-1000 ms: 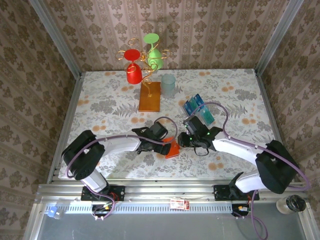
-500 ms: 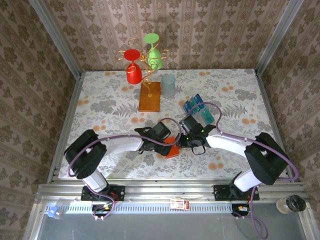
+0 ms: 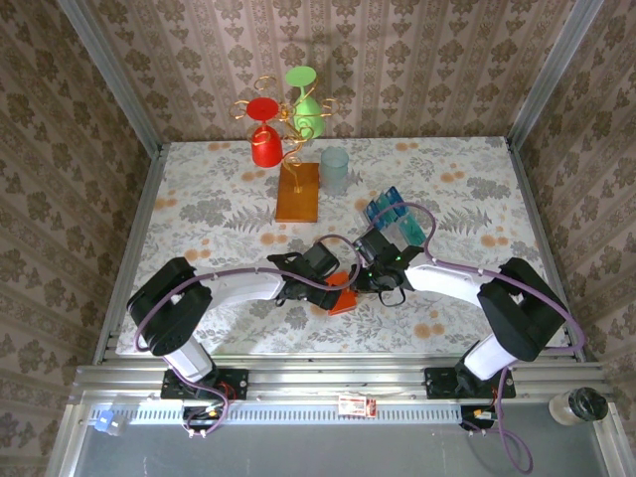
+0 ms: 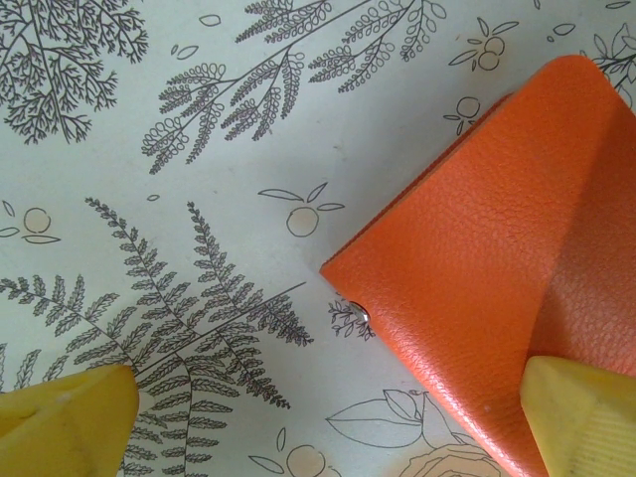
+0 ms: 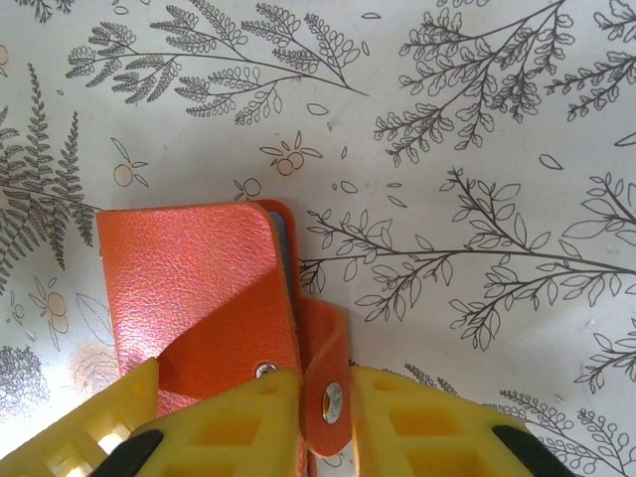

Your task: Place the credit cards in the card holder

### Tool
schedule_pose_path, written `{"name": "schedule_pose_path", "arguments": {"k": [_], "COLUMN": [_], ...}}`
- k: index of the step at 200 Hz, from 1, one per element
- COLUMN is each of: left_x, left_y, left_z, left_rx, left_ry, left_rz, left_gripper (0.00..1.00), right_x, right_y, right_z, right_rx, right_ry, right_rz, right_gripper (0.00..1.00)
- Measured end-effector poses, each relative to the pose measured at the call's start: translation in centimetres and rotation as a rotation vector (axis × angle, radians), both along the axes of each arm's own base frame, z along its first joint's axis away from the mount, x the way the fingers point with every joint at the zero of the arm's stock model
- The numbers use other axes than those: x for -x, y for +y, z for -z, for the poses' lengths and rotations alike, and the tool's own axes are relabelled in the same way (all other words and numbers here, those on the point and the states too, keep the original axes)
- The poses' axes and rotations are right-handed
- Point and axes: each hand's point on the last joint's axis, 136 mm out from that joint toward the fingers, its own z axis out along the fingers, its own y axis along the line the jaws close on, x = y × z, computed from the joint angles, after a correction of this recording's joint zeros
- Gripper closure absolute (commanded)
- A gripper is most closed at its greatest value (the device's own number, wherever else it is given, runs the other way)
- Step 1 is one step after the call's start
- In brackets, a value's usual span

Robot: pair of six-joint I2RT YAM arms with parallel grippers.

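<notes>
On the near half of the floral bench [image 3: 199, 214], the card holder [image 3: 342, 295] lies flat between the two wrists, a little left of the middle. The left fingers [image 4: 584, 422] are spread as wide as they go and grip nothing. One tip is over the holder's orange leather and the other over bare bench; I cannot tell whether the first is touching. The right fingers [image 5: 429, 432] are drawn in on the holder's snap strap [image 5: 326, 383], one on each side, with no gap visible between pad and strap. A thin grey-blue edge shows along the holder's open side; I cannot tell if it is a card.

Compared with a second ago, the right arm's elbow has swung left and farther in. Its fingertips have hardly moved across, staying by the holder's right edge. The left arm has barely shifted, and the holder lies where it did.

Just beyond the right wrist, the credit cards [image 3: 386, 207], blue and teal, sit in a loose bunch, apart from the holder and in the same place as before.

Farther back stands the wire stand on its orange-brown base [image 3: 298, 192], with a pale cup [image 3: 335, 170] just to its right. A red glass [image 3: 264, 145] and a green glass [image 3: 306, 109] hang on the stand.
</notes>
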Motion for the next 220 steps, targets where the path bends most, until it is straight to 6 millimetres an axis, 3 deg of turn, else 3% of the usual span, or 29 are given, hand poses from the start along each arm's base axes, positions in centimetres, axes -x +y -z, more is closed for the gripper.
{"name": "schedule_pose_path", "arguments": {"k": [51,146,220], "left_x": [0.0,0.0,0.0], "left_y": [0.0,0.0,0.0], "left_z": [0.0,0.0,0.0], "left_rx": [0.000,0.000,0.001], "left_ry": [-0.001,-0.002,-0.002], "left_rz": [0.000,0.003,0.003], "left_gripper": [0.00,0.00,0.00], "right_x": [0.0,0.1,0.2], "right_y": [0.0,1.2,2.3], "right_z": [0.0,-0.6,0.2], "right_rx": [0.003,-0.055,-0.074], "right_ry": [-0.004,0.013,0.034], "right_rz": [-0.007,-0.033,-0.043], "right_gripper": [1.00,1.00,1.00]}}
